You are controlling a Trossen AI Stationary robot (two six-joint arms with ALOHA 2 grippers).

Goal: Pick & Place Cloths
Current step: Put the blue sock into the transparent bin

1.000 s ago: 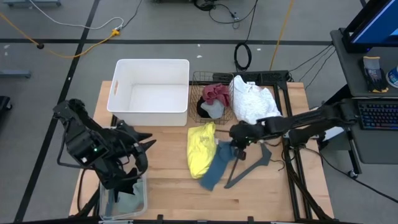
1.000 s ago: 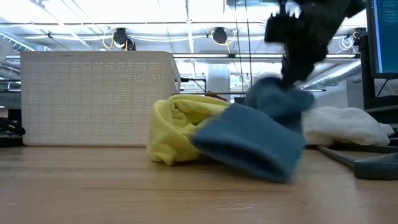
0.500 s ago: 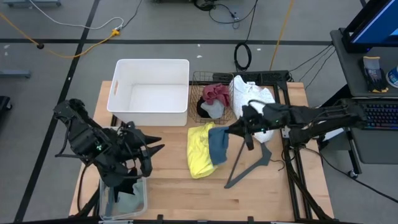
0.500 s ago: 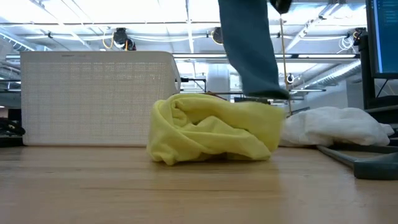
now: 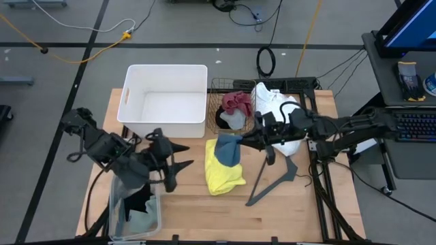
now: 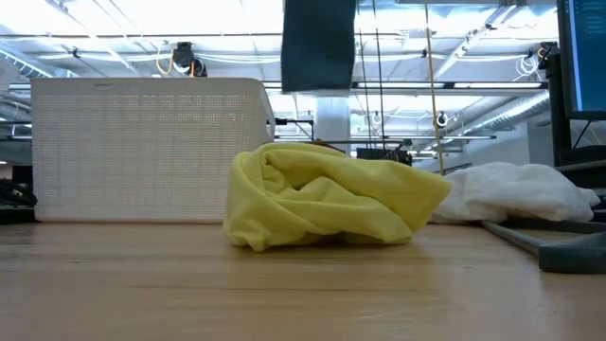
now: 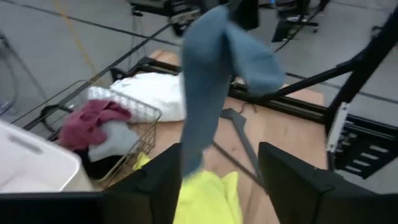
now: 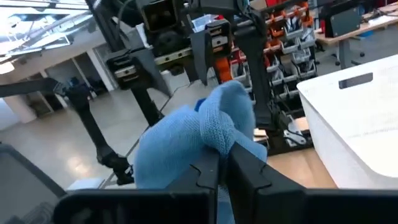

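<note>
While pinching the blue-teal cloth (image 5: 229, 149) in the right hand (image 5: 253, 138), hung it lengthwise above the yellow cloth (image 5: 221, 169) on the bench (image 5: 272, 211). White bin (image 5: 165, 100) lay further left. Left hand (image 5: 178, 162) waited nearer, fingers spread.

- The desk (image 5: 286, 204) is seen as pale, matt wood.
- The blue-teal cloth (image 8: 199, 134) appears knitted and soft.
- The basket (image 7: 146, 121) is formed of thin metal wire.
- The white bin (image 5: 163, 78) appears as textured plastic.
</note>
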